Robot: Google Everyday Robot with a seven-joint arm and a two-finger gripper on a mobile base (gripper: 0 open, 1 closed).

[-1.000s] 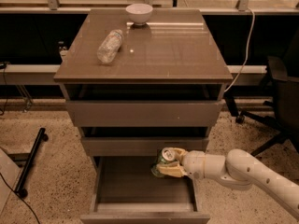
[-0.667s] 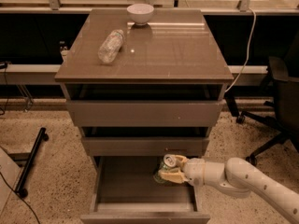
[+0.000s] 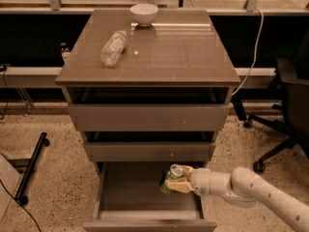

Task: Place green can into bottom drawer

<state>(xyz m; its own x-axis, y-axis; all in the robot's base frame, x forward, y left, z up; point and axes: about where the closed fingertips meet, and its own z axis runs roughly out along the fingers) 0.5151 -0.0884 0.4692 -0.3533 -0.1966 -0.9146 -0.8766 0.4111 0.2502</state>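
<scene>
The green can (image 3: 171, 177) has a silver top and is held tilted inside the open bottom drawer (image 3: 145, 195), at its right side near the back. My gripper (image 3: 179, 180) reaches in from the right on a white arm and is shut on the can. The can sits low over the bare grey drawer floor; I cannot tell whether it touches the floor. The two shallower drawers above are pulled out slightly.
A clear plastic bottle (image 3: 112, 47) lies on the cabinet top (image 3: 183, 52), with a white bowl (image 3: 144, 13) at its back edge. An office chair (image 3: 285, 115) stands to the right. A black stand leg (image 3: 31, 168) lies on the floor at left.
The gripper has moved lower and a little further into the bottom drawer with the can.
</scene>
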